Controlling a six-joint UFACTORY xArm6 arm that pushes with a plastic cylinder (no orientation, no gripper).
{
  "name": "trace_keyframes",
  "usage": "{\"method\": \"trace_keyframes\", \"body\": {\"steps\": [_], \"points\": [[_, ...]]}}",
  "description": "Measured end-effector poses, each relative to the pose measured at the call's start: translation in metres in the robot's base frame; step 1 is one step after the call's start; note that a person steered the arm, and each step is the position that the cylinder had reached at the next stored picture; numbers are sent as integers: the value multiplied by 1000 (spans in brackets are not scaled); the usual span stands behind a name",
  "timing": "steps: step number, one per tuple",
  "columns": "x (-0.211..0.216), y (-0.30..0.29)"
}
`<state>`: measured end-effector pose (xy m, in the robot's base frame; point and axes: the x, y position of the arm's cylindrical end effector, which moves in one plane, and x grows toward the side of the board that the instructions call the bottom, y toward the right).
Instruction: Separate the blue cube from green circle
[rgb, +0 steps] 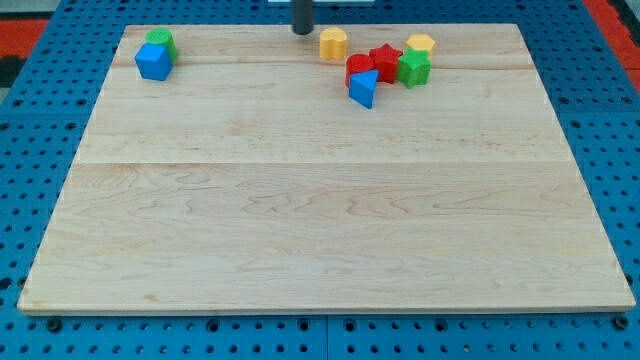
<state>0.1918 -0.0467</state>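
The blue cube (153, 62) sits near the board's top left corner, touching the green circle (160, 41), which lies just behind it toward the view's top. My tip (302, 30) is at the board's top edge near the middle, well to the right of both blocks and just left of a yellow block (333, 43).
A cluster lies at the top right: a red block (358, 68), a red star (385, 60), a blue triangle-like block (364, 89), a green star-like block (413, 67) and a second yellow block (421, 44). The wooden board (320, 200) lies on a blue pegboard.
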Motion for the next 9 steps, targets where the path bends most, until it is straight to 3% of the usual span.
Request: {"method": "trace_keyframes", "body": {"steps": [2, 4, 9], "points": [[1, -44], [1, -165], [89, -182]]}}
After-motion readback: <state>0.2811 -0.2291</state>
